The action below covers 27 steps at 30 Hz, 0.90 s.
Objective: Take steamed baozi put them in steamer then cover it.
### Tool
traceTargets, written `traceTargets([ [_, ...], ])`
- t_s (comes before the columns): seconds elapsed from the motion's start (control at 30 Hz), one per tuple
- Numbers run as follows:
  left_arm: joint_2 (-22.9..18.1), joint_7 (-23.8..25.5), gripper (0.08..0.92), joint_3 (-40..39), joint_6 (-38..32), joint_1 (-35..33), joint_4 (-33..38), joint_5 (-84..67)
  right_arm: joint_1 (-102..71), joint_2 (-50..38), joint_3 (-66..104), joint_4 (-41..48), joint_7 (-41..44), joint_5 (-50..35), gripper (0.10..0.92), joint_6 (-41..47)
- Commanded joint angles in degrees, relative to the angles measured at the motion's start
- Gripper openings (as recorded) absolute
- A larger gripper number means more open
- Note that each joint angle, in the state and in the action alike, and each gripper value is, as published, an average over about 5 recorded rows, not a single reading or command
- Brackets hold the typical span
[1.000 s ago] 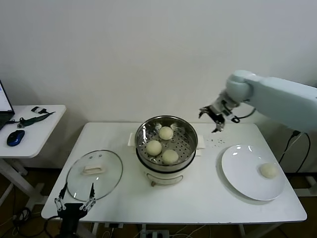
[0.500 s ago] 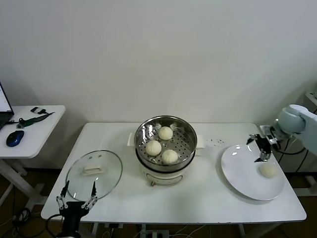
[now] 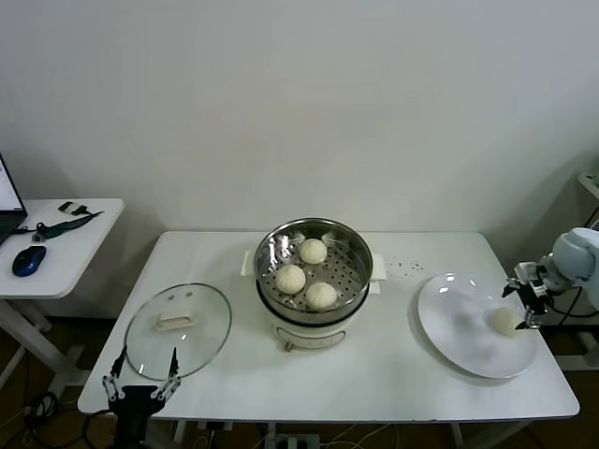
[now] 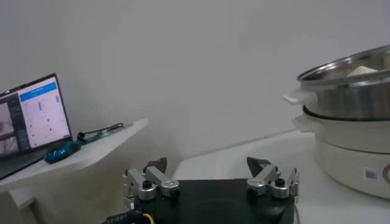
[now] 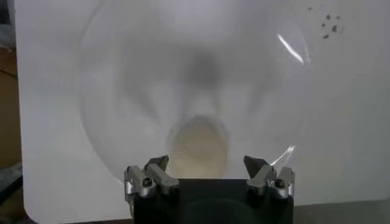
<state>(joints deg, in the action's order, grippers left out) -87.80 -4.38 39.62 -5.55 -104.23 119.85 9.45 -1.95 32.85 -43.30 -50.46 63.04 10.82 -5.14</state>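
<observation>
Three cream-white baozi (image 3: 290, 278) lie on the perforated tray of the steel steamer (image 3: 360, 257) at the table's middle. Another baozi (image 3: 504, 321) rests on the white plate (image 3: 459, 323) at the right. My right gripper (image 3: 525, 298) hovers open just right of that bun; in the right wrist view the baozi (image 5: 198, 146) lies on the plate (image 5: 122, 97) ahead of the spread gripper (image 5: 206, 163), untouched. The glass cover (image 3: 178, 327) with its white handle lies flat on the table's left. My left gripper (image 3: 140, 384) is parked open above the table's height at the front-left edge, its open gripper (image 4: 207, 164) seen empty from the wrist.
A side table (image 3: 65, 243) at the far left carries a blue mouse (image 3: 29, 259) and a laptop (image 4: 33, 122). Small dark specks (image 3: 407, 268) dot the table between steamer and plate. The table's right edge runs close beside the plate.
My right arm swung from beside the steamer out to the right and came down over the plate, next to the lone baozi. The left arm stayed parked.
</observation>
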Motion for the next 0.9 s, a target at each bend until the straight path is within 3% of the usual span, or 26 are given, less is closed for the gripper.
traceTargets([
  [0.03, -0.1, -0.1, 0.823, 0.0, -0.1, -0.2, -0.2, 0.6, -3.9, 3.9, 4.5, 6.9, 0.3, 4.5, 0.823, -1.6],
  [0.5, -0.3, -0.2, 0.823, -0.1, -0.3, -0.1, -0.8, 1.7, -2.6, 8.2, 5.9, 11.8, 0.6, 8.4, 0.823, -3.5],
  [0.9, -0.3, -0.2, 0.823, -0.1, -0.3, -0.4, -0.6, 1.6, 0.0, 6.9, 2.3, 8.6, 1.3, 4.5, 0.737, -2.1],
])
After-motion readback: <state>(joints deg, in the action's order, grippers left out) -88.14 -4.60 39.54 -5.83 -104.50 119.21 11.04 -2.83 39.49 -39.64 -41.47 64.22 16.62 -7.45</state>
